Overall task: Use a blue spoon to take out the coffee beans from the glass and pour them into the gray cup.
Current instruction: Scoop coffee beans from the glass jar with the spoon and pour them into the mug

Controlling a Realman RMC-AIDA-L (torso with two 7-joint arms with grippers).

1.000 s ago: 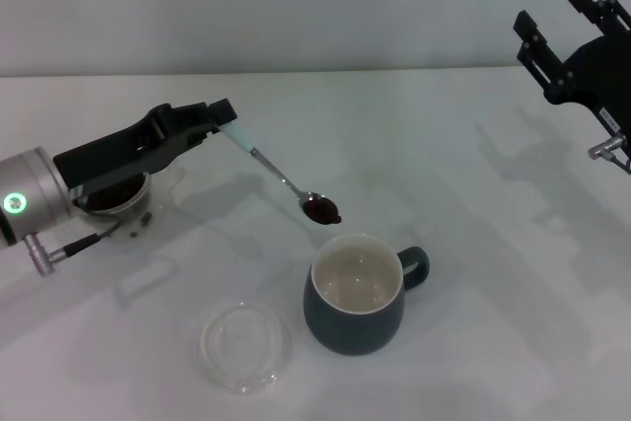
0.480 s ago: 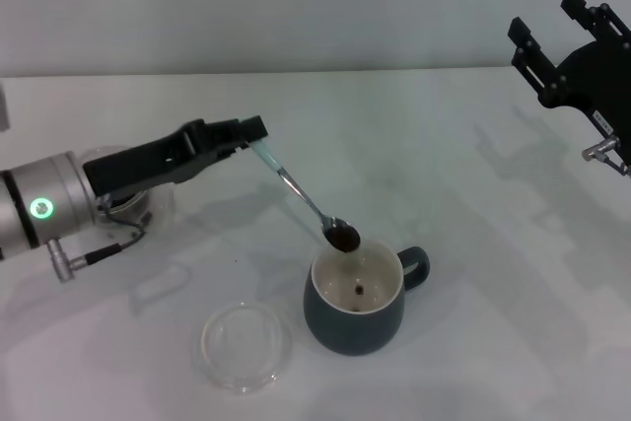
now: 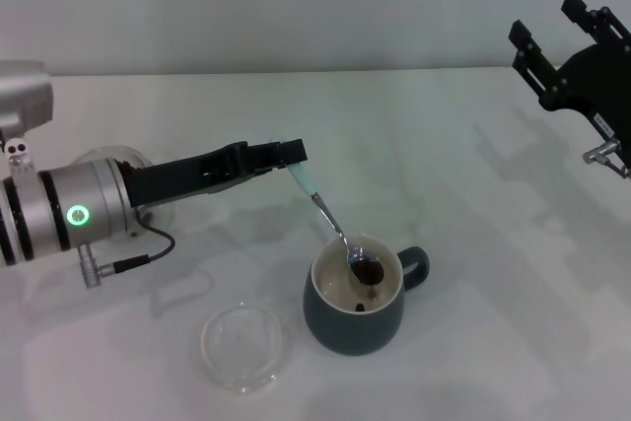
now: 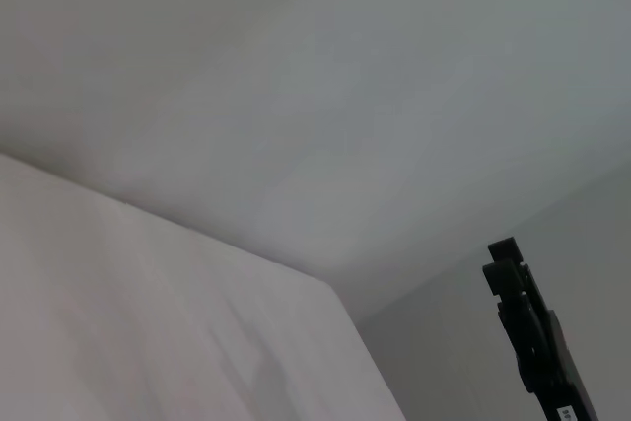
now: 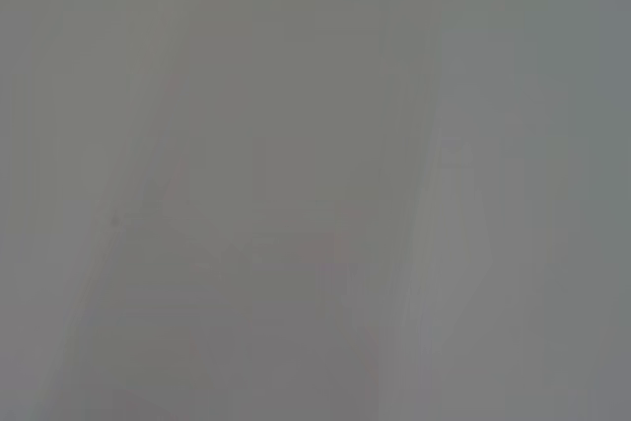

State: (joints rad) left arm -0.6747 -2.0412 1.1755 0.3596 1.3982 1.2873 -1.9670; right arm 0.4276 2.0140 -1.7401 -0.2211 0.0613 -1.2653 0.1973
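Note:
My left gripper (image 3: 293, 153) is shut on the pale handle of the blue spoon (image 3: 317, 200), which slopes down to the right. The spoon's metal bowl is inside the mouth of the gray cup (image 3: 353, 320), tilted, with dark coffee beans (image 3: 369, 269) in it. A few beans lie on the cup's cream bottom. The glass (image 3: 106, 157) is at the far left, mostly hidden behind my left arm, with only its rim showing. My right gripper (image 3: 558, 29) is raised at the upper right, open and holding nothing.
A shallow clear round dish (image 3: 242, 345) lies on the white table (image 3: 473, 244) just left of the cup. The cup's handle points right. The left wrist view shows only the wall, the table edge and the far right gripper (image 4: 530, 334).
My left arm has moved right and down, carrying the spoon from beside the cup to inside its mouth. The spoon is tipping and beans have fallen into the cup. The right arm barely shifted.

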